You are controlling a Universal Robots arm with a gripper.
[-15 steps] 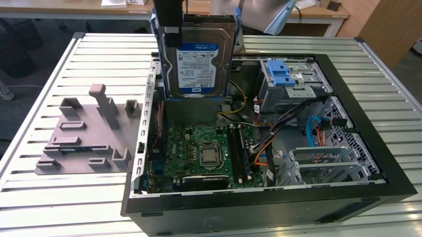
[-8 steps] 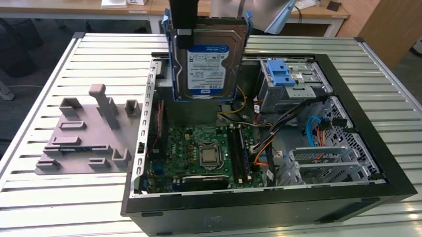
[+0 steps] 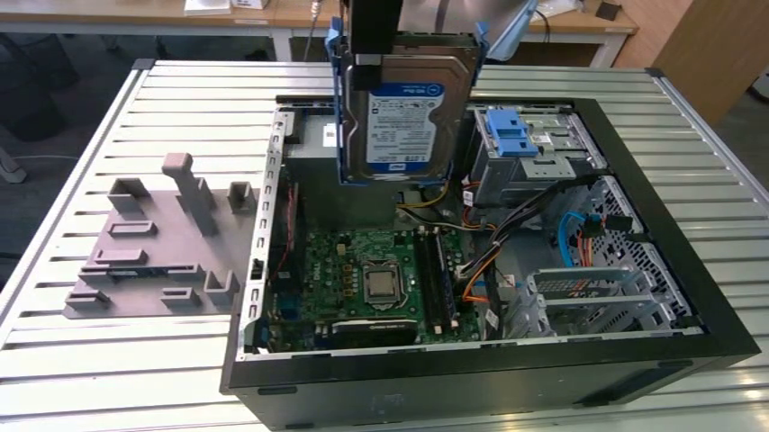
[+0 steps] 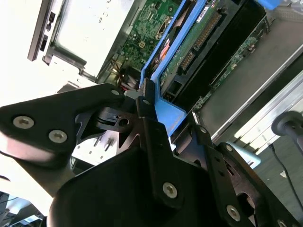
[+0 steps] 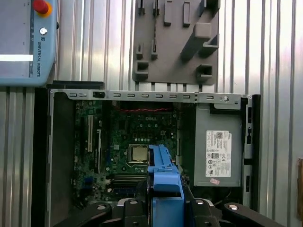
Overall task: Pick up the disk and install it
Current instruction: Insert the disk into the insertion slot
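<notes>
**Grip.** Your end effector (image 4: 146,99) is clamped on the blue carrier bracket (image 5: 163,174) of the disk (image 3: 402,117). In the second wrist view the fingers pinch the bracket's edge rather than the metal body. I judge this a narrow hold, so avoid sudden turns that could let the drive pivot.

**Position of the disk.** It hangs upright directly beneath the end effector, over the open computer case (image 3: 481,387), and appears clear of everything inside. The motherboard (image 5: 137,137) lies straight below the end effector. The power supply box (image 5: 218,151) lies below and to one side.

**Target.** The empty grey drive cage (image 3: 529,148) sits lower than the end effector, towards the exterior view's right. I take it to be the receiving bay.

**Conduct of the step.**
- Keep the drive square to the cage opening, because a tilted bracket will likely bind on the rails.
- Hold height until you are past the cable bundle (image 3: 474,202) beside the cage, which is a likely snag point.
- Keep the lower edge off the motherboard.
- Move slowly and watch the bracket's seating in both wrist views.
</notes>
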